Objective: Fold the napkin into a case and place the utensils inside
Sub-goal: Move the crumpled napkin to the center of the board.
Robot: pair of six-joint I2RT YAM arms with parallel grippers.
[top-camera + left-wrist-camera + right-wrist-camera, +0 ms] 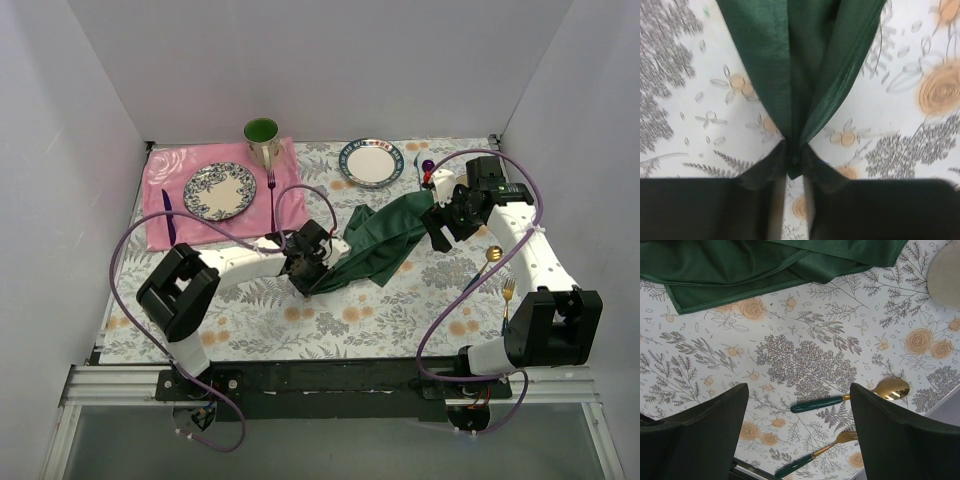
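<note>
Two arms at work: your left arm (pixel 240 265) stretches low across the table, left gripper (pixel 795 172) pinched tight on a corner of the dark green cloth napkin (pixel 375 245), bunched mid-table; your right gripper (pixel 440 232) hangs wide open, empty, near the gold-headed, green-handled spoon (pixel 840 400) and fork (pixel 815 456).
</note>
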